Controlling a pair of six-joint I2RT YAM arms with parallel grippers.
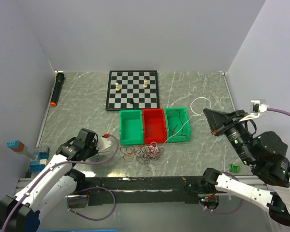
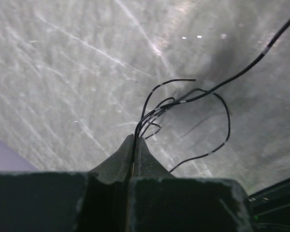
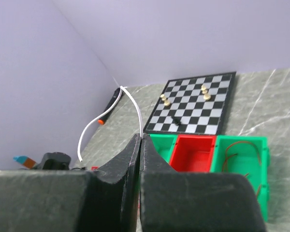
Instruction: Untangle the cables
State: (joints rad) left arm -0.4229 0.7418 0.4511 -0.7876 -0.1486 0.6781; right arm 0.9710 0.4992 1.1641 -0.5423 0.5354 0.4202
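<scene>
Now, three bins stand in a row mid-table, just on the near side of the chessboard (image 1: 132, 90): green bin (image 1: 130, 126), red bin (image 1: 153, 126), second green bin (image 1: 176, 112), walls touching. Inside that second green bin a thin brown cable (image 1: 175, 129) curls across the floor. Between the bins and the near edge lie the cables (image 1: 147, 152), a knot of red, black and white loops on the marble.

Left claw (image 1: 108, 141) is low, on the left-edge side of the knot. Its wrist camera gives what the top view cannot: jaws pinched tight on a bunch of black cables (image 2: 141, 121), which fan out in loops over the tabletop.

Right claw (image 1: 206, 111) is over toward the right edge. Its own camera shows the jaws clamped on a white cable (image 3: 137, 108) that arcs up and drops away to the left. From above, that white cable makes a loop beside the claw, then trails past the second green bin toward the knot.

Only the right wrist view looks into the bins from the side. It also catches pale pieces (image 3: 204, 92) on the board and a black marker (image 3: 111, 104) along the left edge.
</scene>
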